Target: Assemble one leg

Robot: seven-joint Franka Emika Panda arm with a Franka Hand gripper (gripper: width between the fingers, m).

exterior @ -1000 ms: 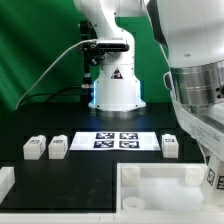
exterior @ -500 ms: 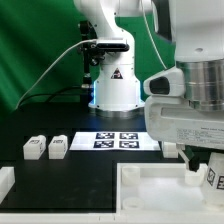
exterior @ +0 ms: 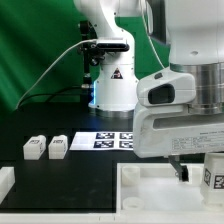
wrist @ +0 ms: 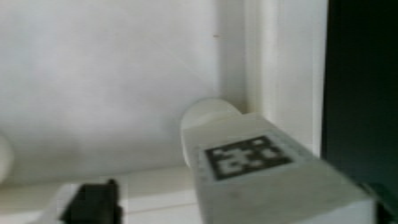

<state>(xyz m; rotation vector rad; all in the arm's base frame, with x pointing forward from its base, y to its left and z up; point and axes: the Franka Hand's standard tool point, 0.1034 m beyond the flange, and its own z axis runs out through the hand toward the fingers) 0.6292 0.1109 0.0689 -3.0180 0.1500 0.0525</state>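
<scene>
Wrist view alone: leg (wrist: 249, 165) tag, perhaps fingers (wrist: 89, 205).

The arm's bulky white wrist end (exterior: 185, 110) fills the exterior view's right, blurred and close to the camera. It covers part of the marker board (exterior: 108, 141) on the black counter (exterior: 85, 180). Just below it one leg (exterior: 213, 172) stands upright, tag facing the camera, at the near rim of the big white tabletop (exterior: 150, 195); whether anything grips it cannot be told. Well apart, toward the exterior view's left, a second leg (exterior: 33, 147) and a third leg (exterior: 58, 147) sit side by side near the board's end. The arm's base (exterior: 114, 85) rises behind the board, against a green backdrop (exterior: 35, 50).
</scene>
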